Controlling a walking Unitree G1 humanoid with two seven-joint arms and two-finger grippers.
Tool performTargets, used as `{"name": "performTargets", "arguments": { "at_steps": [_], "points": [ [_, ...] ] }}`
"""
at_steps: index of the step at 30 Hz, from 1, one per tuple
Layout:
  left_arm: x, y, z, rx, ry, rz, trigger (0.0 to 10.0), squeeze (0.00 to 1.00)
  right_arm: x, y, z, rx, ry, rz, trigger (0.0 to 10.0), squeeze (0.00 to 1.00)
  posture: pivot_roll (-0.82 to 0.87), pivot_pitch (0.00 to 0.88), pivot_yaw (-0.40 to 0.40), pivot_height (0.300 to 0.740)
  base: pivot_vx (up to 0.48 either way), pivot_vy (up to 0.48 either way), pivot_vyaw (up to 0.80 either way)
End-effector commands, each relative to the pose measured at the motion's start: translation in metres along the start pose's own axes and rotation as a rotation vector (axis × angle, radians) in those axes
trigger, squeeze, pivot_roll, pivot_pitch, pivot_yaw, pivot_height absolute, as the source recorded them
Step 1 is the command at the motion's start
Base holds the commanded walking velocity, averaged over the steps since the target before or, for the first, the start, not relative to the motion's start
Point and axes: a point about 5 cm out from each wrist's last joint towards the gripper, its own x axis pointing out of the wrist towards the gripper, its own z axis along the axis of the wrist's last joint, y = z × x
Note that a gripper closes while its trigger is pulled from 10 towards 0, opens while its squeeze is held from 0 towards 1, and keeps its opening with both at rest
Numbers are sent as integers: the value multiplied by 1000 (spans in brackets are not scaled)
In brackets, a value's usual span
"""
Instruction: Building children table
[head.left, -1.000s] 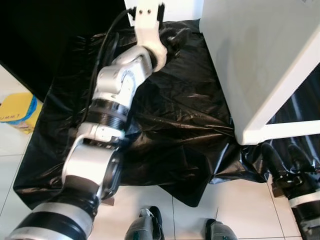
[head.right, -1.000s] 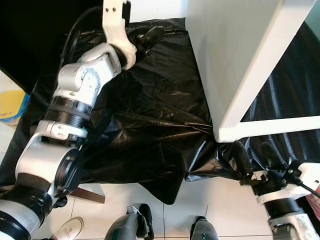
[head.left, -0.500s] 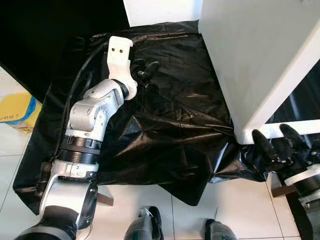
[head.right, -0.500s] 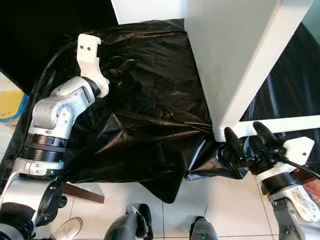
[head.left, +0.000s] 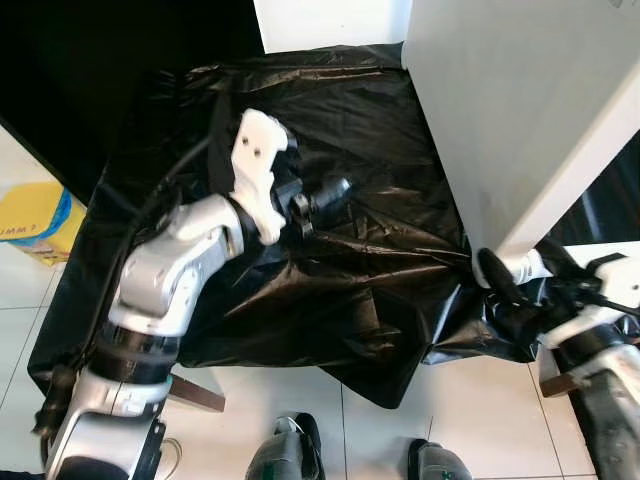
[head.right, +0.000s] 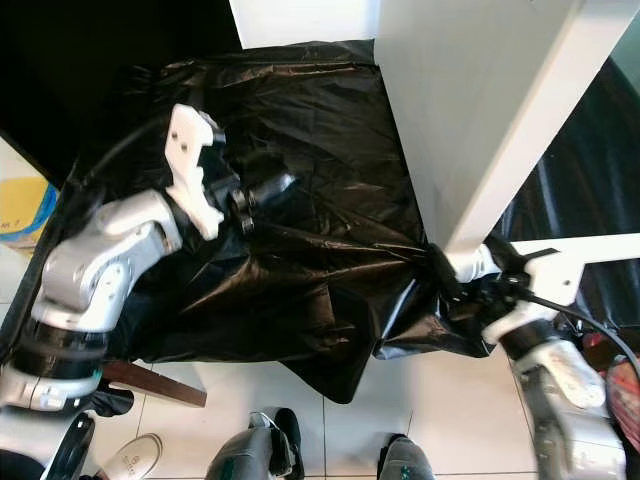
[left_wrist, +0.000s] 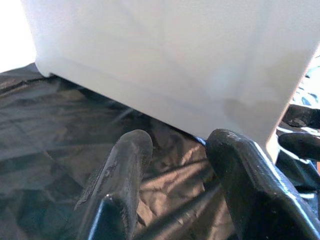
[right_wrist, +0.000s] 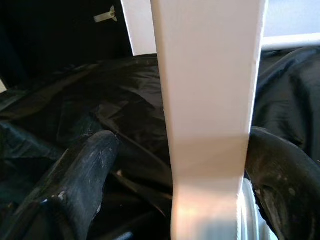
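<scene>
Looking down from the head, the closest stuff is the robot's own feet (head.left: 290, 455) on the tile floor (head.left: 300, 395), right at the edge of the black sheet (head.left: 340, 300) spread out as a work mat, probably to protect the tiles and the white paint. Just past that, the right gripper (head.right: 468, 272) has its fingers spread around the bottom corner of the table (head.left: 510, 110), where a leg (right_wrist: 210, 100) meets the frame; in the wrist view one finger sits on each side of that white leg, apparently touching it on one side, so I'd call it bracketing the leg, not clearly clamped yet. My guess is it's there to steady or lift that corner. The table itself stands tipped up on the sheet on the robot's right. Further out, the left gripper (head.left: 318, 195) hovers over the middle of the sheet, fingers apart and empty, aimed at the table's big white panel, probably getting ready to brace it.
</scene>
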Motion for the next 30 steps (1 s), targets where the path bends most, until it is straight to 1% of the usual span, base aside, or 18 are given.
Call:
{"name": "performTargets", "arguments": {
  "at_steps": [1, 3, 6, 9, 13, 14, 20, 22, 23, 24, 28, 29, 30],
  "points": [
    [-2, -9, -2, -9, 15, -73, 10000, 0, 1, 7, -6, 4, 15, 13, 10000, 0, -106, 160, 70, 740, 0, 0, 0],
    [-6, -23, -8, -11, 36, -131, 10000, 0, 10, 12, -12, 5, 9, -31, 10000, 0, -97, 157, 65, 740, 0, 0, 0],
    [-8, -26, -10, -19, 41, -144, 10000, 0, 13, 13, -14, 7, 10, -51, 10000, 0, -97, 157, 65, 740, 0, 0, 0],
    [-11, -32, -16, -23, 67, -167, 10000, 0, 18, 18, -17, -5, -4, -115, 10000, 0, -84, 157, 57, 740, 0, 0, 0],
    [-14, -35, -18, -24, 76, -178, 10000, 0, 18, 19, -19, -16, -2, -140, 10000, 0, -81, 158, 58, 740, 0, 0, 0],
    [-16, -37, -20, -37, 77, -185, 10000, 0, 17, 18, -20, -39, -1, -168, 10000, 0, -80, 159, 60, 740, 0, 0, 0],
    [-18, -42, -22, -60, 75, -196, 10000, 0, 19, 16, -22, -78, -4, -241, 10000, 0, -81, 160, 62, 740, 0, 0, 0],
    [-18, -47, -25, -70, 76, -210, 10000, 0, 26, 16, -24, -108, 1, -296, 10000, 0, -76, 159, 64, 740, 0, 0, 0],
    [-18, -47, -25, -70, 76, -210, 10000, 0, 26, 16, -24, -108, 1, -296, 10000, 0, -76, 159, 64, 740, 0, 0, 0],
    [-17, -50, -27, -74, 80, -219, 10000, 0, 29, 15, -27, -129, 8, -332, 10000, 0, -71, 161, 64, 740, 0, 0, 0],
    [-17, -51, -28, -75, 83, -225, 10000, 0, 31, 14, -29, -143, 12, -357, 10000, 0, -71, 161, 64, 740, 0, 0, 0],
    [-16, -53, -29, -76, 84, -232, 10000, 0, 38, 16, -32, -154, 13, -373, 10000, 0, -70, 160, 71, 740, 0, 0, 0],
    [-16, -53, -29, -76, 84, -232, 10000, 0, 38, 16, -32, -154, 13, -373, 10000, 0, -70, 160, 71, 740, 0, 0, 0]
  ]
}}
